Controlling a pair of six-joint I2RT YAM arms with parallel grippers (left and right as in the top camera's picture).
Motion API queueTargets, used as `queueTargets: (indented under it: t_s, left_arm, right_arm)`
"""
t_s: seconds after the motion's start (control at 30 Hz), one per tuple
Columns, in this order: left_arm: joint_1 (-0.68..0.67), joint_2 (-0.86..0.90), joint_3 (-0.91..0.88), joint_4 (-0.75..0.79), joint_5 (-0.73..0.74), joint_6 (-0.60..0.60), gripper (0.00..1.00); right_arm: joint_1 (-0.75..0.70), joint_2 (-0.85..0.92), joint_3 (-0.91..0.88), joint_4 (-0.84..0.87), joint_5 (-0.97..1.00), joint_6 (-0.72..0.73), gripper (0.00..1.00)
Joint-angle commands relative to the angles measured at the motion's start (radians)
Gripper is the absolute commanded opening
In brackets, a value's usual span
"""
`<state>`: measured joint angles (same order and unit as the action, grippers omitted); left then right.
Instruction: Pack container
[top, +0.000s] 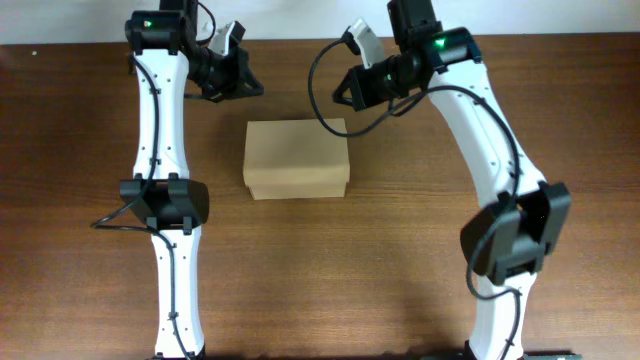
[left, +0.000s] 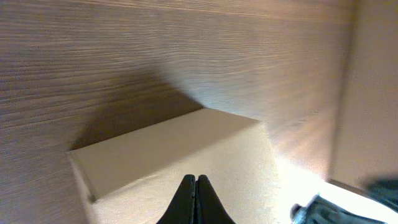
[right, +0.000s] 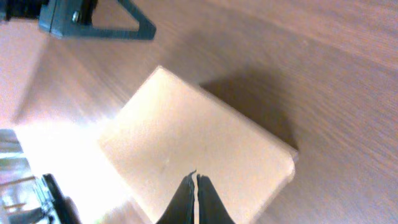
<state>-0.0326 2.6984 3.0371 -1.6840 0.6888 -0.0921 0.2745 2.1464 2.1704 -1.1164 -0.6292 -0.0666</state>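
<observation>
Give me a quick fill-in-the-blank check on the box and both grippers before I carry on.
1. The container sits with its lid ____.
2. The left gripper is ____, not open.
3. The right gripper, likewise shut, is gripping ____.
4. The table under the container is made of ____.

Missing words: closed; shut; nothing; wood.

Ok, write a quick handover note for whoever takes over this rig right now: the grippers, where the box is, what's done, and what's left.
Left gripper: shut, holding nothing, near the box's far left corner.
Right gripper: shut, holding nothing, near the box's far right corner.
Box: mid-table, flat, lid down, neither gripper gripping it.
Done: cannot tell, since the contents are hidden.
Left: probably lift the lid to check the packing, then close it again.
</observation>
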Motion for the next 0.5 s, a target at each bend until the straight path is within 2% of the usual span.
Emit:
queueTargets:
  t_s: [0.0,0.27,0.33,0.47]
  left_arm:
    - [-0.045,-0.053,0.016,-0.003,-0.191,0.026,0.01]
    - [-0.159,-0.217,0.006,-0.003,-0.461,0.026,0.02]
    - [-0.183,-0.264,-0.013,-0.004,-0.509,0.026,0.01]
    - [-0.222,-0.395,-0.164,-0.003,-0.587,0.026,0.02]
  right_arm:
    - [0.034,-0.078,0.014,-0.077,0.217,-0.032,0.04]
    - [0.095,-0.153,0.014,-0.269,0.48,-0.055,0.04]
    - [0.099,-0.158,0.014,-0.29,0.483,-0.057,0.04]
    - [0.1,-0.159,0.014,-0.309,0.459,-0.057,0.04]
